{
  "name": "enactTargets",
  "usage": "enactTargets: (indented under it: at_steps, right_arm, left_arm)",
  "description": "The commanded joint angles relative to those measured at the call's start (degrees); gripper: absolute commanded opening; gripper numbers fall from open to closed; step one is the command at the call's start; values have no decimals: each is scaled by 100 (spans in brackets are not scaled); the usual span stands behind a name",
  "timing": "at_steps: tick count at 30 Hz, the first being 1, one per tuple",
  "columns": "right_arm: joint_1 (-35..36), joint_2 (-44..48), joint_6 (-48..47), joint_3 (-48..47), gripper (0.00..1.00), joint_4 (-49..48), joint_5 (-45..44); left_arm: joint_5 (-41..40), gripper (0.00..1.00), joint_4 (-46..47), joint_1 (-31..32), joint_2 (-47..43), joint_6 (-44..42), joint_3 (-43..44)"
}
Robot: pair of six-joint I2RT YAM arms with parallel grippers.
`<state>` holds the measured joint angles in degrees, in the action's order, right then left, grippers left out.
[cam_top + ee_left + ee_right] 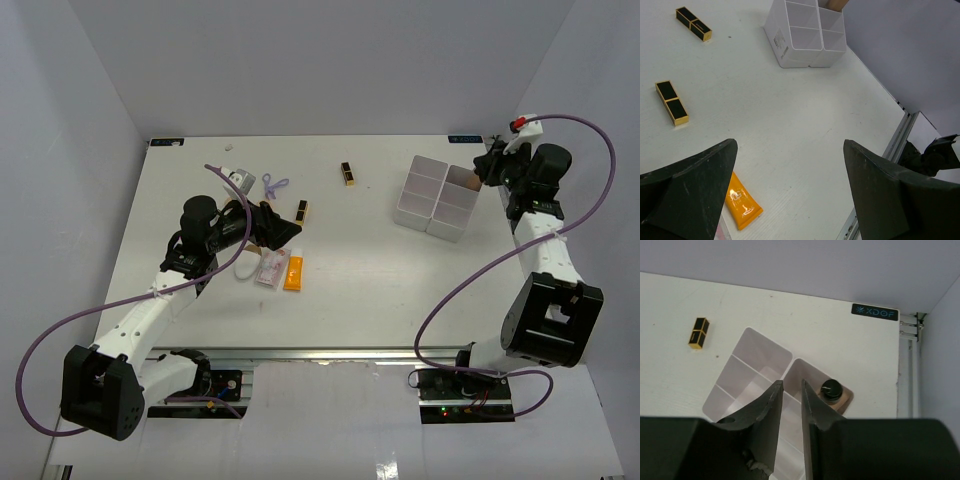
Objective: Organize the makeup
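The orange tube (293,272) lies on the table left of centre, toward the near edge. Its long axis runs roughly from near edge to far edge, and the pink packet (270,270) sits just beside it on the left-edge side. The left gripper (283,226) hovers just past the tube toward the far edge, jaws spread wide and empty. In the left wrist view the tube (742,202) sits low and close by one finger, slanted rather than centred in the gap. The next move likely calls for a short shift toward the near edge and a wrist turn, so the fingers close across the tube's narrow width. The right gripper (791,385) has its fingers almost pressed together and holds nothing. It hangs over the white tray (412,210) near the far right corner, where a beige dark-capped bottle (832,391) already stands in a compartment. That is well apart from the tube, so the left arm is nearer.
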<state>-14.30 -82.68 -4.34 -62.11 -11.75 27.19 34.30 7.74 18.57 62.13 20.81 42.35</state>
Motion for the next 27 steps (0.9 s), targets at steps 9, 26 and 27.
enactTargets:
  at_steps: [9, 26, 27]
  right_arm:
    - [-109, -147, 307, -200, 8, 689, -1821]
    - [333, -1075, 320, -623, 8, 451, -2895]
    - [367, -1118, 316, -668, 8, 440, -2925]
  left_arm:
    - [93, 98, 69, 33, -103, -8, 63]
    - [76, 98, 65, 33, -52, -24, 54]
    - [75, 98, 68, 33, -54, -26, 54]
